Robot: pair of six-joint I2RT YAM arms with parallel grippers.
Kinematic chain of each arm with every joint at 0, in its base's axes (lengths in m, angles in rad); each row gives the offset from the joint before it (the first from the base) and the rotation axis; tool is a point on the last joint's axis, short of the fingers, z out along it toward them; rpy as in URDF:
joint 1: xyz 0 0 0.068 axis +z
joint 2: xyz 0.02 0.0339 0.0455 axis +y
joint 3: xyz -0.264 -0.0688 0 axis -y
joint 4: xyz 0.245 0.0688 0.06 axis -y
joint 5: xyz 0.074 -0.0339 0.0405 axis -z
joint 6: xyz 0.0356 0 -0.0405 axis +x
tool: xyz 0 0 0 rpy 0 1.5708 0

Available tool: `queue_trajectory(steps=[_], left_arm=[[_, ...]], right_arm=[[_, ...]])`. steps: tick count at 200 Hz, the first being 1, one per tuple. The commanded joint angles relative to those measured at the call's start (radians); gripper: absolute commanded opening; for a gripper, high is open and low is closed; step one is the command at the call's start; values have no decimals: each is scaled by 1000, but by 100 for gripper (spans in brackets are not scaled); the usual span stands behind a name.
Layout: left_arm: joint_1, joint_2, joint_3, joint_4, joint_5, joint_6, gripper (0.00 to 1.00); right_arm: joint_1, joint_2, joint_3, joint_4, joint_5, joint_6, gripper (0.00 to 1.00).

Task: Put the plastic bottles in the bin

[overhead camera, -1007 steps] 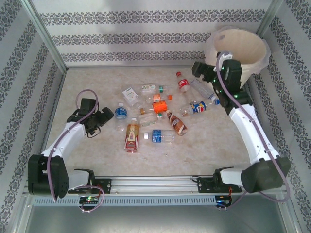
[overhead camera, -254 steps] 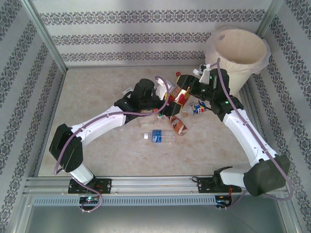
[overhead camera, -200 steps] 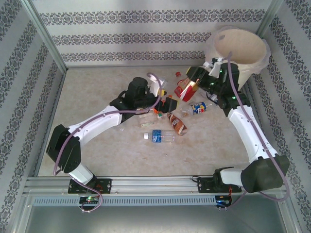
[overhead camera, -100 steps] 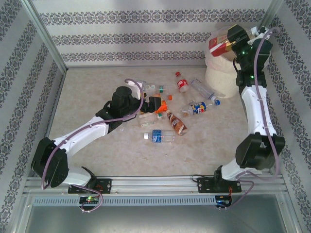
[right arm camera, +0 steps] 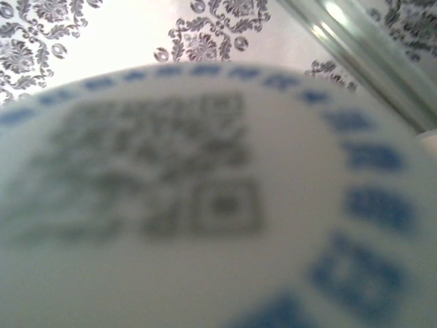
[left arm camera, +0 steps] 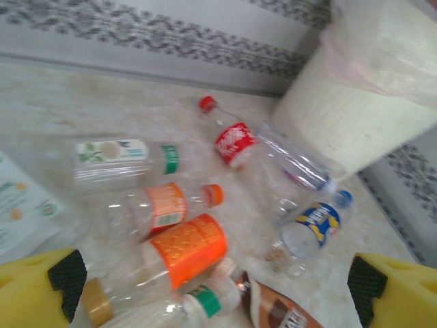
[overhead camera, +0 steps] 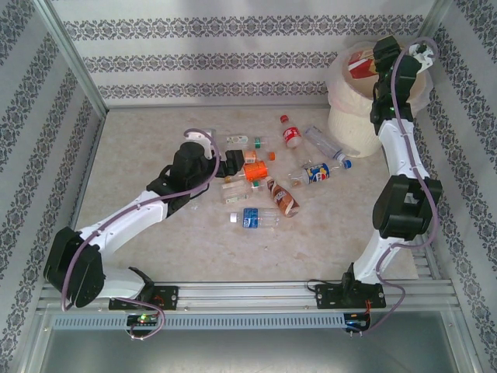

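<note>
Barely legible in the right wrist view: a blurred white surface (right arm camera: 205, 225) with a QR-like square and blue print, hard against the lens; cannot tell what it belongs to. Hard to separate from above: right gripper's fingers, merged with the dark wrist housing. Cut off in the left wrist view: bin (left arm camera: 341, 116) at the upper right, brown bottle (left arm camera: 276, 316) at the bottom edge, white pack (left arm camera: 17, 212) at the left edge.

Right gripper (overhead camera: 371, 64): clamped partway on red-and-white bottle (overhead camera: 359, 65), which juts out to its left over the bin's mouth.

Left gripper (overhead camera: 235, 165): spread fully, yellow fingertips (left arm camera: 34, 287) far apart at the two lower corners of its own view, grasping nothing.
- Just ahead, between the fingertips: big orange-labelled bottle (left arm camera: 184, 249), lying flat.
- Beyond it: smaller orange-capped bottle (left arm camera: 167, 205), then green-capped bottle (left arm camera: 123, 154).
- Further ahead: red-capped bottle (left arm camera: 229, 140).
- Ahead to the right: blue-labelled bottle (left arm camera: 314, 222) and crushed clear bottle (left arm camera: 293, 160), the latter near the bin wall.

Right arm: reared up nearly straight from its base, wrist tipped over the bin rim.

Left arm: stretched well above the table (overhead camera: 147, 132), reaching forward and to the right, wrist at the edge of the bottle pile.
</note>
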Motion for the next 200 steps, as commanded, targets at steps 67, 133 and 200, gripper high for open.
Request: queue_trajectory(steps=[67,133,200], left_arm=[[73,2,46,-492,-407,-245,100],[115,9,43,-589,-388,-260,100],[158,36,25,-624,-326,-273,100]], right_arm=[[-14,112,175,-348,126,-275,61],[-13,156,265,-504,95,-308,74],[-9,130,311,-541,43,-286,95]])
